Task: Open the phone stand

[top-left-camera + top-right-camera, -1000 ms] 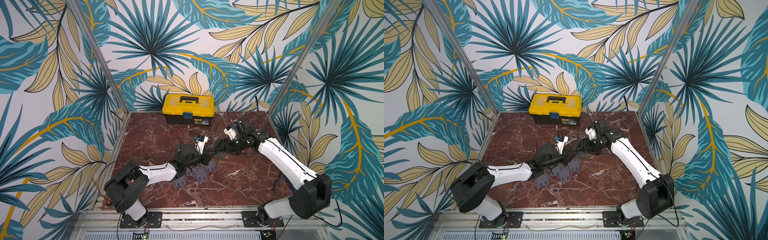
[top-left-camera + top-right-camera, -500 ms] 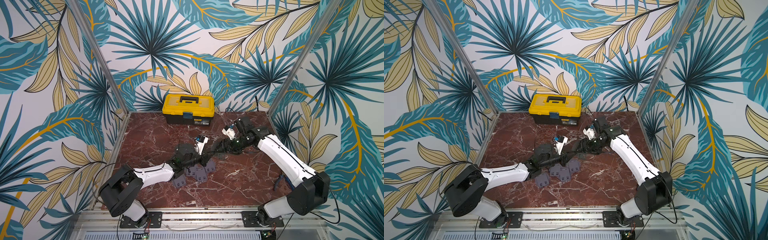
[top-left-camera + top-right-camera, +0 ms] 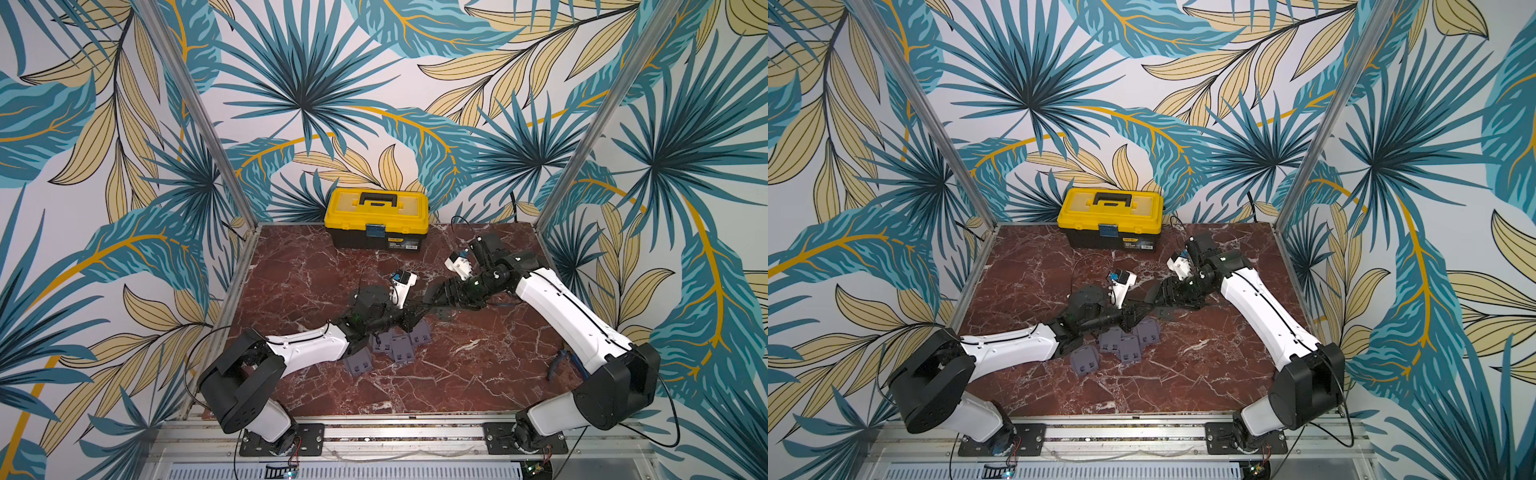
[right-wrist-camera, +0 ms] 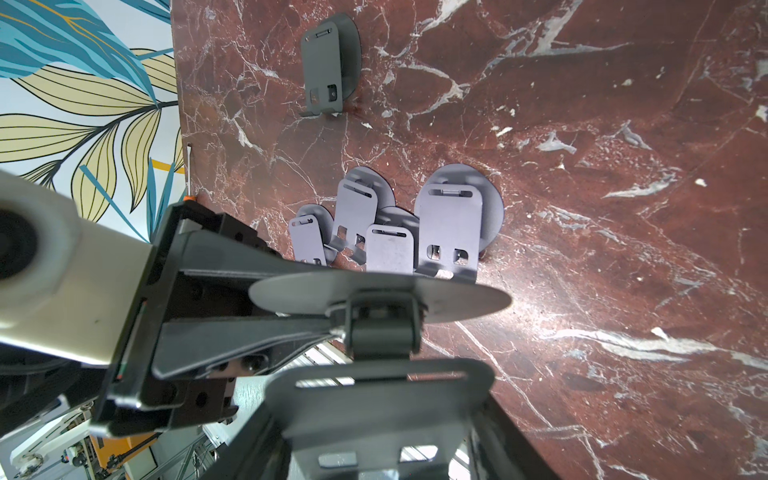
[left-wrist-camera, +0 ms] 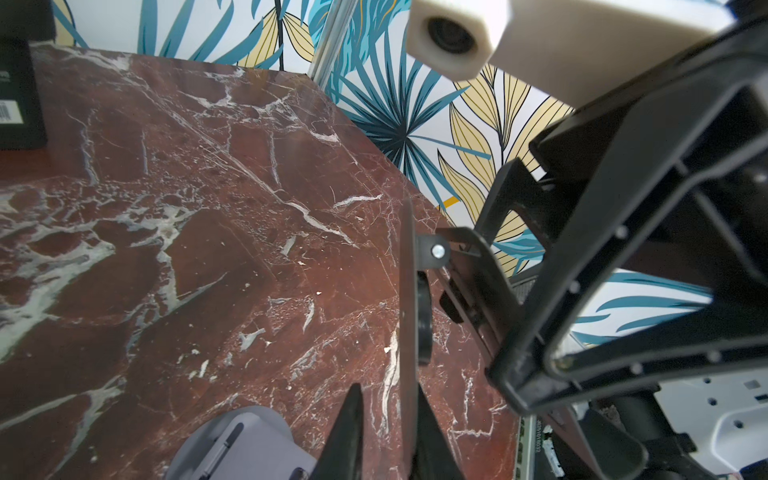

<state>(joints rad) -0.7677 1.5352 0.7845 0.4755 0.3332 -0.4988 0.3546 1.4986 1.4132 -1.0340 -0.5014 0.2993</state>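
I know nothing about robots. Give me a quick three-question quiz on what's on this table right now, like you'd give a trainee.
1. Which stands at the back of the red marble table? A) a red bucket B) the yellow plastic toolbox with black handle C) a cardboard box
2. True or false: the right gripper is shut on the dark grey metal phone stand.
3. How many pale grey folded stands lie clustered together?
Key: 1 B; 2 true; 3 four.
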